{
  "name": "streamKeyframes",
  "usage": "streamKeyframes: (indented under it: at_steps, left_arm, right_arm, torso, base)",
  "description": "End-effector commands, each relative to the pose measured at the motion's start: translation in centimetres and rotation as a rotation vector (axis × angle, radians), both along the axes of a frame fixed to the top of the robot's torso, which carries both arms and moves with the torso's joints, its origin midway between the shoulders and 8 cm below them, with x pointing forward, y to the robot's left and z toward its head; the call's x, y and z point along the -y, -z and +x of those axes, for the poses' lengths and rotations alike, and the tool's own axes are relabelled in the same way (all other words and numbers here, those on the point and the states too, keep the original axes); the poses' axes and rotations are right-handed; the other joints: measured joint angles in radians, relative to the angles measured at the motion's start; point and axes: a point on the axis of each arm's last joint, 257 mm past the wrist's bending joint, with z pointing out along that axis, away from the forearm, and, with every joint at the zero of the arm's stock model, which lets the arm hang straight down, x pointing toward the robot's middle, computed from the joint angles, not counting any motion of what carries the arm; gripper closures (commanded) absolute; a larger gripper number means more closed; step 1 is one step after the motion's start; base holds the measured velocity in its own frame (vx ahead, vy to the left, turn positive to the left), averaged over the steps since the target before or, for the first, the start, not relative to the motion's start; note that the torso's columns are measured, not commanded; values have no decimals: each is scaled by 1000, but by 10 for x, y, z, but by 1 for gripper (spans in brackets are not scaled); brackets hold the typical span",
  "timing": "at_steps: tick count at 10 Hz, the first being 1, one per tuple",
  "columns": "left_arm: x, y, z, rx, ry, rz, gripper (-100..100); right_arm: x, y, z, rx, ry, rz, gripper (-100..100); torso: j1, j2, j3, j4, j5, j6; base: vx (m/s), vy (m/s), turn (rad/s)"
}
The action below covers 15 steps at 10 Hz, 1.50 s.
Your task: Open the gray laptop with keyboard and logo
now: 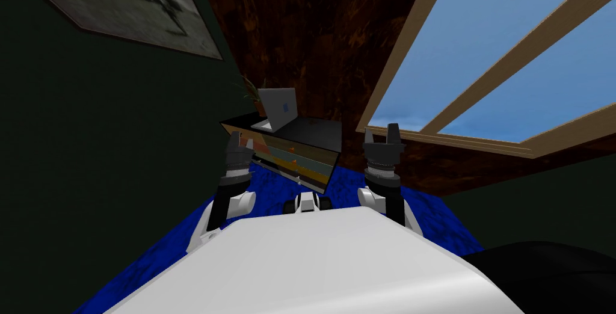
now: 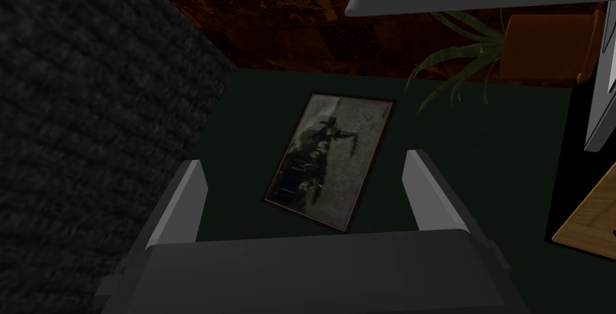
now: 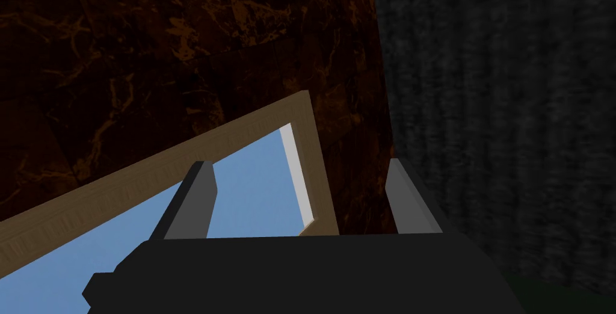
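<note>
You'll see the laptop (image 1: 278,109) is smooth, matt grey. It sits on a desk (image 1: 319,131) with a plain black top and a wood-grained front. The far wall (image 1: 301,27) looks like dark brown veined stone. The window frame (image 1: 408,46) on the right is pale grained wood, and the floor (image 1: 350,179) is mottled blue, like carpet.

Head camera steeply down toward desk (image 1: 316,129); plant (image 2: 460,58) shared with left wrist
</note>
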Motion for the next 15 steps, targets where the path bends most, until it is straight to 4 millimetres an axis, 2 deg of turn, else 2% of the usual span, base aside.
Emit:
streamKeyframes:
  at_steps: [1,3,5,6,7,8,9,10,11,12,13,14,15]
  left_arm:
    - [7,-7,11,-24,38,12,-100]
    - [9,-9,18,-43,52,15,-100]
    - [17,-21,27,-53,87,25,-100]
    - [16,-18,29,-68,84,23,-100]
    - [21,-25,33,-69,104,29,-100]
    - [20,-22,35,-82,101,28,-100]
    - [25,-31,39,-84,120,35,-100]
    - [24,-28,41,-97,117,33,-100]
    - [30,-36,44,-99,137,41,-100]
    - [29,-33,46,-112,133,40,-100]
    - [35,-42,49,-113,153,49,-100]
    - [34,-39,51,-128,149,47,-100]
    - [40,-50,54,-124,171,58,-100]
  right_arm:
    - [0,0,0,0,0,0,0]
    - [0,0,0,0,0,0,0]
    - [0,0,0,0,0,0,0]
    - [0,0,0,0,0,0,0]
    - [0,0,0,0,0,0,0]
    - [0,0,0,0,0,0,0]
    - [0,0,0,0,0,0,0]
    - [0,0,0,0,0,0,0]
    - [0,0,0,0,0,0,0]
    - [0,0,0,0,0,0,0]
    - [0,0,0,0,0,0,0]
    - [0,0,0,0,0,0,0]
    - [0,0,0,0,0,0,0]
  torso:
    - [-1,2,0,1,0,0]
    - [-2,2,0,1,-1,0]
    - [-3,2,-1,1,-1,0]
    - [-1,1,-1,1,0,0]
    - [-1,2,0,1,0,0]
    - [-1,2,0,2,0,0]
    - [-2,2,0,2,-1,0]
    - [-2,2,-1,1,-1,0]
    - [-2,2,0,1,-1,0]
    - [-2,2,-1,1,-1,0]
    - [-2,2,0,2,0,0]
    - [-1,2,0,2,0,0]
    - [-2,2,0,1,0,0]
  base:
    - [20,57,-96]
    - [25,49,-75]
    - [33,45,-105]
    - [22,51,-45]
    - [18,55,-78]
    - [15,44,-58]
    - [25,46,-93]
    - [20,38,-56]
    - [20,39,-120]
    - [13,42,-55]
    - [17,52,-95]
    - [16,48,-54]
    - [23,57,-112]
